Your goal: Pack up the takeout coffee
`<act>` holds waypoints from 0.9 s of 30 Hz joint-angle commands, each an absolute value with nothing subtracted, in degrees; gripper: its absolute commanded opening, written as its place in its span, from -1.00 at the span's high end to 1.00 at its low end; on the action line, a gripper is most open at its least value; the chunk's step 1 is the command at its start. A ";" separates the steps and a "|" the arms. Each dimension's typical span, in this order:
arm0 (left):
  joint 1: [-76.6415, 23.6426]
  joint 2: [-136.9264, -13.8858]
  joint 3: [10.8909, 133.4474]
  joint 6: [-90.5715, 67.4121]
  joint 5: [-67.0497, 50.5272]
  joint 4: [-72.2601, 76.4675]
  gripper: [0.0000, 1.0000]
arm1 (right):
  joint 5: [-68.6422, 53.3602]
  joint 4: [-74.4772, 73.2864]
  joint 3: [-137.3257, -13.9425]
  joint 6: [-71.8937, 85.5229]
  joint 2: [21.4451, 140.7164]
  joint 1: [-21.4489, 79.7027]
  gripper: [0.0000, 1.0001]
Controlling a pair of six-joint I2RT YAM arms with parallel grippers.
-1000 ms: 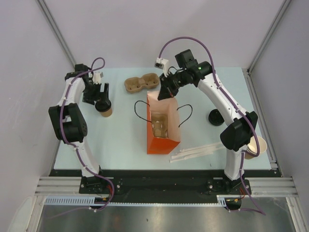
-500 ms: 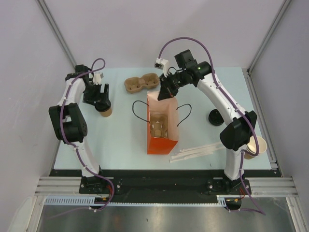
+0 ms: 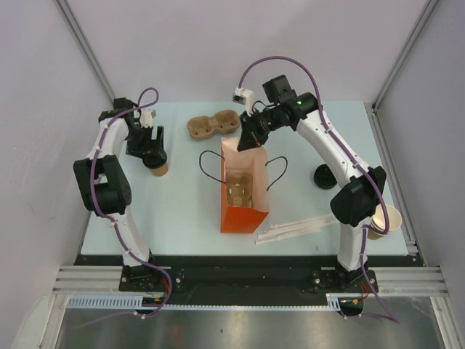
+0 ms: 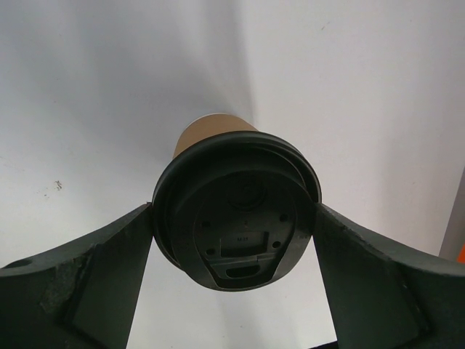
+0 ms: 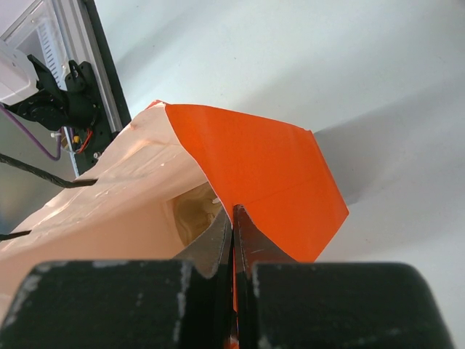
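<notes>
Left gripper (image 3: pixel 152 147): far left of the table (image 3: pixel 182 211). We see the jaws spread wide, one finger (image 4: pixel 94 269) at each side of the lid rim. We cannot tell whether they press on it.
Takeout coffee (image 4: pixel 236 211): upright on the table, far left, between those fingers.
Cup carrier (image 3: pixel 213 126): far centre, just beyond the bag.
Orange bag (image 3: pixel 245 214): centre, upright, mouth open.
Right gripper (image 5: pixel 232 218): jaws pinching the bag's far rim.
Loose black lid (image 3: pixel 324 175): right of the bag.

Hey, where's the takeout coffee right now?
The takeout coffee stands far left on the table in the top view, flanked by the left gripper, well left of the orange bag.
</notes>
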State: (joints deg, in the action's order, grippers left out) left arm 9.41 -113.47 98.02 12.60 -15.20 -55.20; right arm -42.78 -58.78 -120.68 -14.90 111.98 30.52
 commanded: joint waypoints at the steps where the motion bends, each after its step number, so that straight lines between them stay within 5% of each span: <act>1: 9.84 -112.41 96.42 13.36 -14.41 -55.02 -0.85 | -43.95 -57.74 -123.22 -13.98 111.97 30.41 1.00; 27: 10.46 -111.45 97.47 13.10 -13.97 -56.33 -0.83 | -43.33 -57.30 -123.93 -13.62 112.59 30.94 1.00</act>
State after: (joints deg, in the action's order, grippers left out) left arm 9.43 -112.57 96.33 12.49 -16.10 -54.81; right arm -42.76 -58.78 -121.12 -14.57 112.25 30.63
